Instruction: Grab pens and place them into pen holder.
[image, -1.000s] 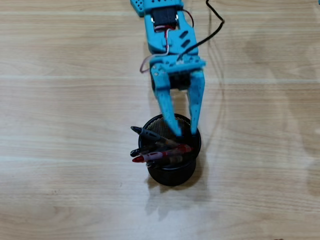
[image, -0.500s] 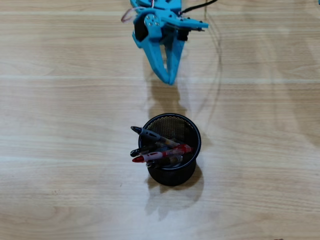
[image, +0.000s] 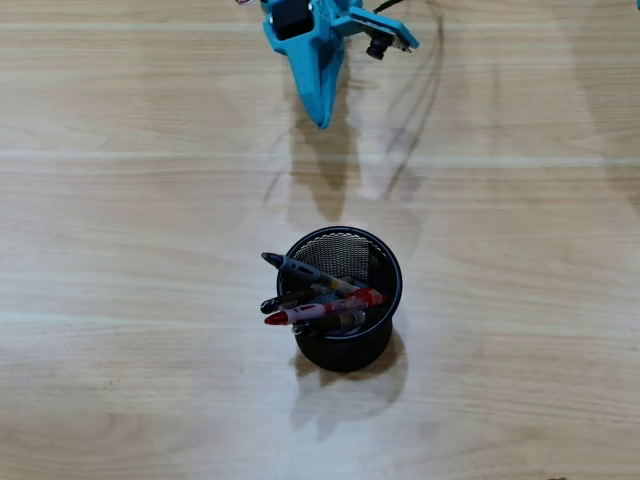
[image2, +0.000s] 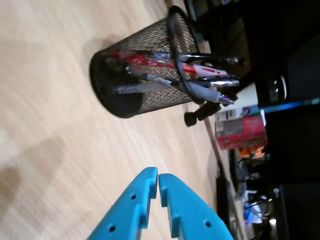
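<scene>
A black mesh pen holder (image: 375, 335) stands on the wooden table (image: 120, 250) a little below the middle of the overhead view. Several pens (image: 320, 300) lean inside it, a red one and dark ones, their ends sticking out to the left. The holder (image2: 125, 95) and pens (image2: 200, 75) also show in the wrist view, looking tilted from the camera's angle. My blue gripper (image: 322, 122) is at the top of the overhead view, well clear of the holder, shut and empty. In the wrist view its tips (image2: 158, 175) meet with nothing between them.
Cables (image: 420, 90) trail from the arm at the top of the overhead view. In the wrist view a red and white box (image2: 240, 130) and dark clutter lie beyond the table's far edge.
</scene>
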